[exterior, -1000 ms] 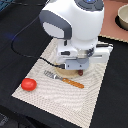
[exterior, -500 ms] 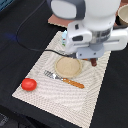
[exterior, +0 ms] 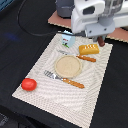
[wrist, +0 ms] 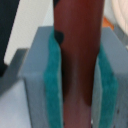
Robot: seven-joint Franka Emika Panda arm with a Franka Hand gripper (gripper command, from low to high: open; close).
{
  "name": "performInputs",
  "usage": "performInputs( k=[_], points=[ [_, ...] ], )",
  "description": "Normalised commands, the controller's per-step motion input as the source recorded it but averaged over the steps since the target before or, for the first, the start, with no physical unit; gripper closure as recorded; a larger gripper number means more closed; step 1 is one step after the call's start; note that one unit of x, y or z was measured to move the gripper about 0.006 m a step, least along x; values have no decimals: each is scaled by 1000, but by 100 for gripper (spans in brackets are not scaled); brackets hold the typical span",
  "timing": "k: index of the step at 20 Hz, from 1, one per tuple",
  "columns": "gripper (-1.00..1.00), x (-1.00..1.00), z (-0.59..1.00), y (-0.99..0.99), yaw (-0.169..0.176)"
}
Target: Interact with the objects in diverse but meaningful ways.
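Note:
My gripper (exterior: 100, 38) hangs over the back right of the mat, just above the golden-yellow bread loaf (exterior: 89, 48). It is shut on the brown sausage stick (exterior: 101, 41), held level. In the wrist view the sausage stick (wrist: 80, 45) fills the gap between the teal pads (wrist: 52, 85) of the gripper (wrist: 80, 80). The pale-blue carton (exterior: 66, 37) stands at the mat's back edge. The red tomato (exterior: 29, 84) lies at the mat's near left corner. A grey pot (exterior: 64, 7) is partly hidden behind the arm at the back.
A round tan plate (exterior: 67, 66) sits mid-mat on the striped placemat (exterior: 50, 100). An orange-handled fork (exterior: 64, 79) lies in front of it and an orange-handled knife (exterior: 80, 56) behind it. A brown board (exterior: 56, 19) lies at the back. The table is black.
The arm has moved from over the plate toward the back and the exterior view's right, uncovering the plate, the carton and the bread loaf. The sausage stick is in the gripper.

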Motion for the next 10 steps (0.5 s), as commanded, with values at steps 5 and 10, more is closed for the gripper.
performInputs(
  k=[5, 10],
  points=[
    [100, -507, 389, 734, 96],
    [100, -540, 319, 708, 97]
  ],
)
